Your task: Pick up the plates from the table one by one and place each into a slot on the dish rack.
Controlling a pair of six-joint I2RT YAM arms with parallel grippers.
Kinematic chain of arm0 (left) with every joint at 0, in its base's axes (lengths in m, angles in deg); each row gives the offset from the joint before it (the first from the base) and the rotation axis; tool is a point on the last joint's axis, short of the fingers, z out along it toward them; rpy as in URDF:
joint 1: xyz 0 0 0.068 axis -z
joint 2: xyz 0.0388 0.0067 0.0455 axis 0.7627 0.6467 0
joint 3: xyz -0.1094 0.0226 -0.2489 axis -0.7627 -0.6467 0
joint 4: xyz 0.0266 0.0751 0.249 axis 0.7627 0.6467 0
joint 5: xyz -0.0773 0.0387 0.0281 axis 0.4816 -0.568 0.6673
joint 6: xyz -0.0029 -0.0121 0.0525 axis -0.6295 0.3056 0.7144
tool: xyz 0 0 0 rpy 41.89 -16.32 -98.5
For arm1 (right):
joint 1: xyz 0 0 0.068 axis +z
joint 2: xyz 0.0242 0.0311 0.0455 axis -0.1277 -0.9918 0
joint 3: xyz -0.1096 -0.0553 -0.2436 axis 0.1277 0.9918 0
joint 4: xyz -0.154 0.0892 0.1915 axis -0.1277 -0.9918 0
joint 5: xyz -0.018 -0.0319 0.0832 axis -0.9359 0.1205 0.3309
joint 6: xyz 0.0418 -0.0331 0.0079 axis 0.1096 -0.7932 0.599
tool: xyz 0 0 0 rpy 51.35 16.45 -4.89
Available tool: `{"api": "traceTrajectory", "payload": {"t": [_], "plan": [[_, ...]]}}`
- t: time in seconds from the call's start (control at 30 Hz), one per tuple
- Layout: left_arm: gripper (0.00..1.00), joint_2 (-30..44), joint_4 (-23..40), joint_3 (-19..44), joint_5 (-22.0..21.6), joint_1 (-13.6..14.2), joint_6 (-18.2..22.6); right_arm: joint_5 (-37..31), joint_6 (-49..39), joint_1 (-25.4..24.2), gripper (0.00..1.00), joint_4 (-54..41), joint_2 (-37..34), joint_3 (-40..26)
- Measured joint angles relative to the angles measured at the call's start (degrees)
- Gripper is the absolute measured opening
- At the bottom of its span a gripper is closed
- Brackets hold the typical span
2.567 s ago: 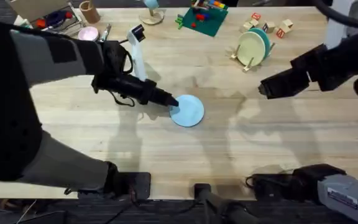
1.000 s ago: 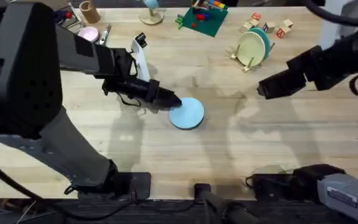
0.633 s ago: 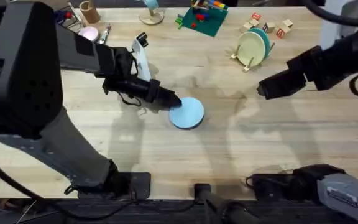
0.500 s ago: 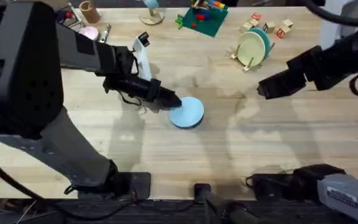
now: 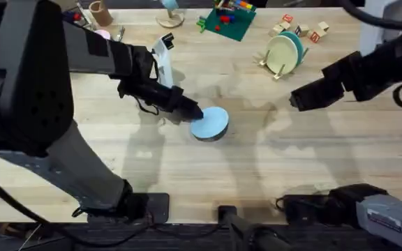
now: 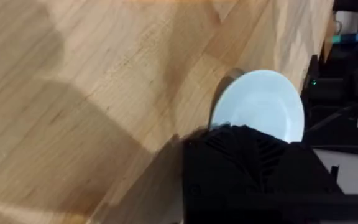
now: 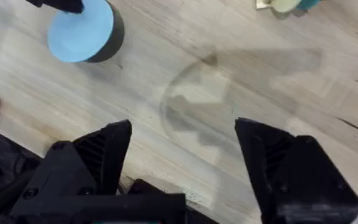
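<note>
My left gripper [image 5: 194, 114] is shut on the left rim of the light blue plate [image 5: 211, 122]. The plate is tilted, with a dark shadow under its near edge on the table [image 5: 187, 174]. In the left wrist view the plate [image 6: 263, 102] sticks out past my black finger [image 6: 247, 162]. The dish rack [image 5: 271, 64] stands at the back right, holding a pale yellow plate [image 5: 282, 54] upright with a teal one behind it. My right gripper [image 5: 294, 102] hovers open right of centre, below the rack. Its wrist view shows the blue plate [image 7: 79, 30] far from its gripper [image 7: 184, 127].
Along the table's far edge are a green toy-block board [image 5: 227, 21], small wooden blocks [image 5: 300, 29], a pink dish [image 5: 102, 35] and a brown cup [image 5: 100, 11]. Bare tabletop lies between the blue plate and the rack.
The left gripper has shifted slightly toward the back and right with the blue plate. The plate now tilts up off the table with a darker shadow beneath. The right arm has not moved.
</note>
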Motion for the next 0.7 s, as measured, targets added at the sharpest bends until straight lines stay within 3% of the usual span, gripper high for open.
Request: {"api": "traceTrajectory", "payload": {"t": [0.37,0.57,0.7], "plan": [[0.039,0.0,0.2,0.73,-1.11,0.79,-0.69,-0.42,1.6,0.0,0.996,0.0,0.0,0.0],[0.039,0.0,0.16,0.73,-1.12,0.81,-0.81,0.11,9.96,0.0,0.995,-0.22,0.0,0.0],[0.04,0.0,0.11,0.73,-1.12,0.81,-0.81,4.8,16.32,0.0,0.995,0.0,0.0,0.05]]}}
